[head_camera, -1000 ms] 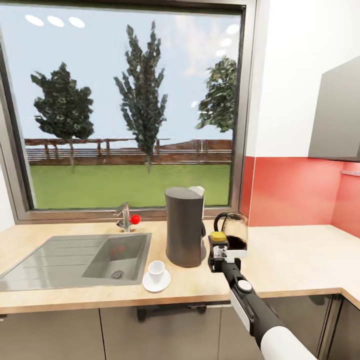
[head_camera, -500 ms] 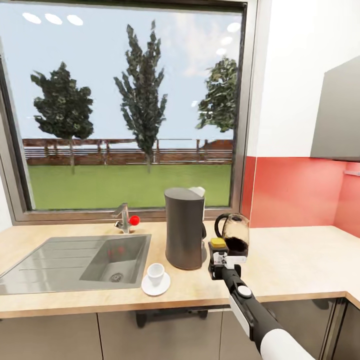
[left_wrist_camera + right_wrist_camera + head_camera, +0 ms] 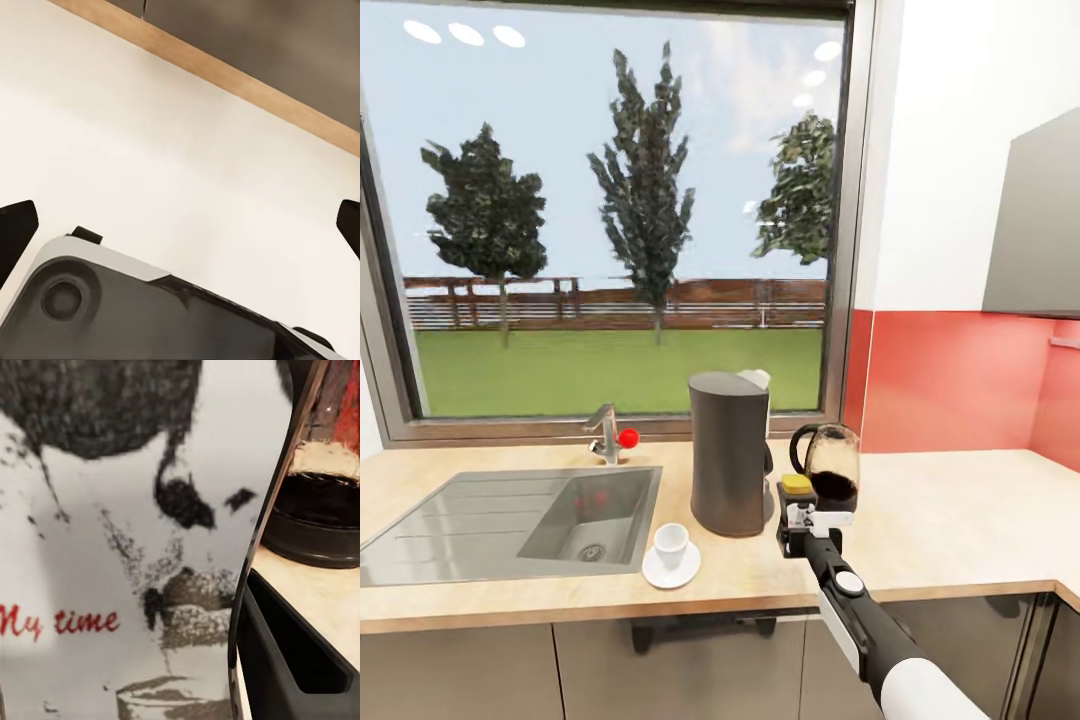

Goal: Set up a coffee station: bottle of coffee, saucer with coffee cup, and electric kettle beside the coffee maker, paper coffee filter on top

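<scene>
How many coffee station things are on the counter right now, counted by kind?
Coffee maker: 1
Electric kettle: 1
Coffee cup: 1
Saucer: 1
Bottle of coffee, at the right end effector: 1
Total: 5

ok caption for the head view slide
Right gripper holds the coffee bottle between coffee maker and kettle.

Right gripper (image 3: 797, 525) closed on yellow-lidded coffee bottle (image 3: 796, 497), over countertop (image 3: 950, 520). Coffee maker (image 3: 730, 453) just left of it; glass kettle (image 3: 830, 465) just behind; cup (image 3: 672, 541) on saucer (image 3: 671, 568) farther left.
</scene>
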{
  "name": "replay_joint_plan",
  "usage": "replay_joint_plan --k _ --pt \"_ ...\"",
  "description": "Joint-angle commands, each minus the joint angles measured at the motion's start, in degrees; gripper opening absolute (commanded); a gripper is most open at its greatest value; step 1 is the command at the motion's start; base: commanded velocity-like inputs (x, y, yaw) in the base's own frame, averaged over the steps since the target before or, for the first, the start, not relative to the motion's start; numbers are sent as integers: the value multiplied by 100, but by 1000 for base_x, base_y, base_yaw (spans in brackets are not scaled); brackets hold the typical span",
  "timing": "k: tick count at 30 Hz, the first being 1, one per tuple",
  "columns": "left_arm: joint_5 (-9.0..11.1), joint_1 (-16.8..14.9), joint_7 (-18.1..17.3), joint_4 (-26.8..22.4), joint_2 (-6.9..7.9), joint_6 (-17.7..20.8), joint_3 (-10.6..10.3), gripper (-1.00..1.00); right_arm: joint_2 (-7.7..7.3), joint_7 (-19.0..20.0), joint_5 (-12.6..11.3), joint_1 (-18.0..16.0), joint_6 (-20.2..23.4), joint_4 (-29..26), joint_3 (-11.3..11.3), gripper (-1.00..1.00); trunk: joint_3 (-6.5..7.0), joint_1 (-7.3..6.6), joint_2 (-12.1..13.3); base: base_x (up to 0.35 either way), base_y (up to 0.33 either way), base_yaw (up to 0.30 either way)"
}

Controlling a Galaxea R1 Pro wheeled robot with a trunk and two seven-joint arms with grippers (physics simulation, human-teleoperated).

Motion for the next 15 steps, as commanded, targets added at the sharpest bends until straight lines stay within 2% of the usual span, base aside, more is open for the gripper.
replay_joint_plan --k 1,15 --pt "59 4 -21 -5 1 -10 -34 100 -4 -44 -53 -3 -28 7 38 -100 -18 24 -43 0 0 0" --pt "66 4 -21 -4 7 -10 -29 100 -4 -44 -55 -3 -135 15 50 -100 -269 331 -604 0 0 0"
